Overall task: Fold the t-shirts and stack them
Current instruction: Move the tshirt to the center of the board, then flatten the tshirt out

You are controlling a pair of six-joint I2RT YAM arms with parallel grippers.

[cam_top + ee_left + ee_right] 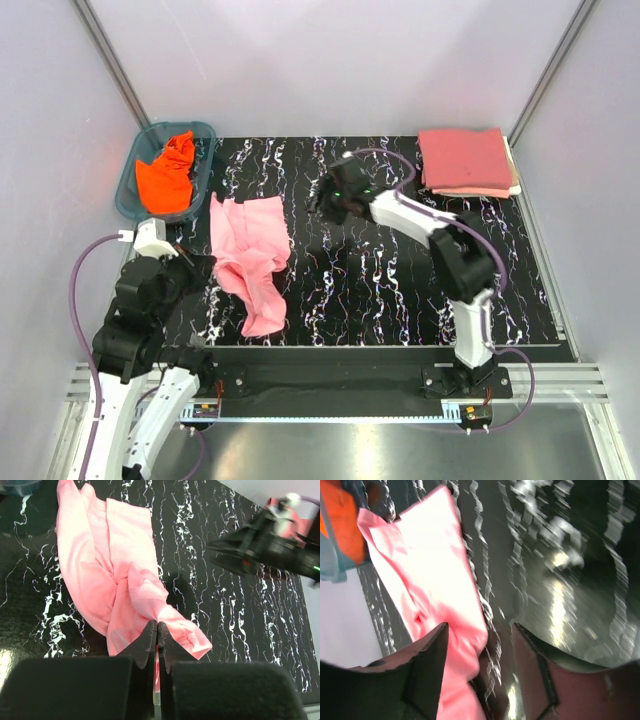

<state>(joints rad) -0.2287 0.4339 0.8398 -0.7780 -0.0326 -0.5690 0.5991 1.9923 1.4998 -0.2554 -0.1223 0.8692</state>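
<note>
Left gripper (157,630) is pressed together on a fold of the light pink t-shirt (250,262), which lies bunched near the worktop's (400,280) left edge. Right gripper (325,198) hovers spread, mid-worktop. It's a thin pinch: one tug could slip it, or snag doubled layers.

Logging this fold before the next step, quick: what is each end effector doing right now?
Left end effector: shut on the light pink t-shirt.
Right end effector: open, holding nothing.
</note>
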